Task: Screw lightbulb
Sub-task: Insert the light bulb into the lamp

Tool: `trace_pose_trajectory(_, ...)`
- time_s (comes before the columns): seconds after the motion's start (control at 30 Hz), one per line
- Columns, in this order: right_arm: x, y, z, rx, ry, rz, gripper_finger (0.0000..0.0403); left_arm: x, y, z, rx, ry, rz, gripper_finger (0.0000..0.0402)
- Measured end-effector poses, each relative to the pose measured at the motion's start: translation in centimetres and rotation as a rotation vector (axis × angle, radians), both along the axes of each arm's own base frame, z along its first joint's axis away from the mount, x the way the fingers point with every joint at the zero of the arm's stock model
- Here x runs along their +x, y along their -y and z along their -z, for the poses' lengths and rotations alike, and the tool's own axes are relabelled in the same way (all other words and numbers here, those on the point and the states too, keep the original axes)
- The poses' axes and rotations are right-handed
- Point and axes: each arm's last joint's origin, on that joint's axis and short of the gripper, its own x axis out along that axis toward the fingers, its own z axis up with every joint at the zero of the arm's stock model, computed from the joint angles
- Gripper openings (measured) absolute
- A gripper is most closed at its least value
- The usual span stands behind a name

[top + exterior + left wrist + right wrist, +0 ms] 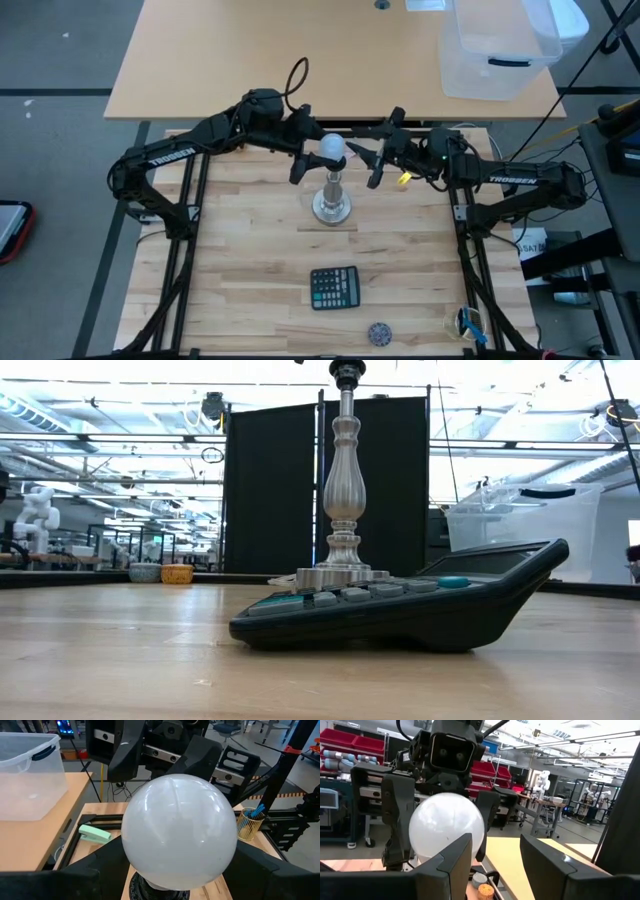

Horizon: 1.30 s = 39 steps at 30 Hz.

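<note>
The lightbulb [333,150], a frosted white globe, sits on top of the silver stand [332,200] at the table's middle, with its base in the dark socket [159,892]. My left gripper [322,150] reaches in from the left and is still part open around the globe [180,835]. My right gripper [368,163] is open and empty just right of the bulb, pointing at it [495,850]. The low view shows only the stand [343,480]; the bulb is above that frame. My left gripper has the bulb between its two open fingers, one on each side of its lower part. The fingers [400,820] come level from the table's left. The bulb stands upright with its base in the stand's socket.
A dark calculator [334,288] lies nearer the front edge, with a small round dark object [379,332] in front of it. A clear plastic bin [495,50] stands on the far table. A cup of pens [465,322] is at the front right.
</note>
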Motion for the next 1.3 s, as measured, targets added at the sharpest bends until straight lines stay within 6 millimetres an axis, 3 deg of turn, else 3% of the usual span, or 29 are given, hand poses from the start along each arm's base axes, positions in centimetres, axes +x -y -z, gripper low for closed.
trace_pose_trajectory(0.8,0.4,-2.3,0.5,-0.011,-0.056,-0.09,0.0165,-0.1,0.0,0.1,0.004,-0.015,-0.006,0.0293)
trace_pose_trajectory(1.3,-0.1,-1.2,-0.8,-0.059,0.057,0.096,0.0165,-0.1,0.0,0.5,0.005,-0.043,0.009,0.0293)
